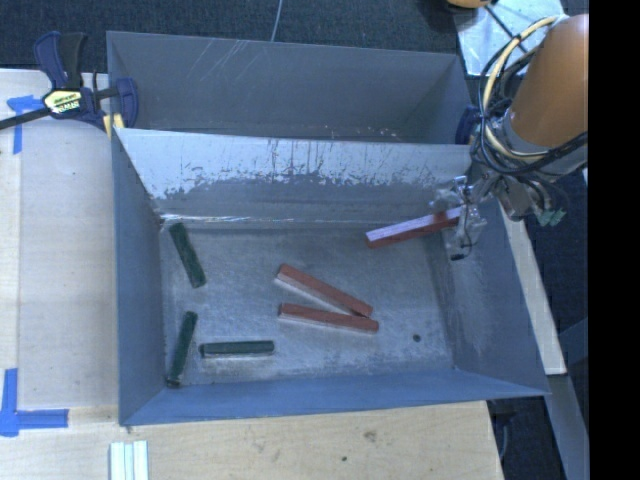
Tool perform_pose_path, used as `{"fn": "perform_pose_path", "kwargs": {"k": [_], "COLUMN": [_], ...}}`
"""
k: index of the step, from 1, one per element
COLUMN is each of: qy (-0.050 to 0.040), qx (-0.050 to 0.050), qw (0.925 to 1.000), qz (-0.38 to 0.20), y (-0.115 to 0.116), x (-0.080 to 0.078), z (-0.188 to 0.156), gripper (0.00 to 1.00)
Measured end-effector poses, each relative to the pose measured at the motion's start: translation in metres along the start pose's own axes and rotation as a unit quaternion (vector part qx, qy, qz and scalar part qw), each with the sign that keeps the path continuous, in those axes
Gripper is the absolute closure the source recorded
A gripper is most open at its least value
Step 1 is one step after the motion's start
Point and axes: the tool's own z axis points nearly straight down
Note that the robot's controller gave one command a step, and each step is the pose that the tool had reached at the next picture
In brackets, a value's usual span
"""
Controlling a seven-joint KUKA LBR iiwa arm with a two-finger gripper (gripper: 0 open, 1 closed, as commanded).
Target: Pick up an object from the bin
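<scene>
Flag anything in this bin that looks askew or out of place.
One reddish stick stands out: the gripper holds it by one end near the bin's right wall, so it juts leftward, slightly tilted. Two more reddish sticks lie flat mid-bin and three dark green sticks at the left. Nothing looks spilled or broken.

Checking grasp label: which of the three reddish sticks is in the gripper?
The rightmost stick, held at its right end by the gripper. The upper middle stick and lower middle stick lie on the bin floor, untouched.
</scene>
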Motion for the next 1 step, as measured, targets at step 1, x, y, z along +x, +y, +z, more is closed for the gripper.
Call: {"fn": "perform_pose_path", "kwargs": {"k": [1], "qy": [0.0009], "qx": [0.000], "qw": [1.0000], "qz": [0.000], "y": [0.0002], "x": [0.0005], "z": [0.0009], "gripper": [1.00]}}
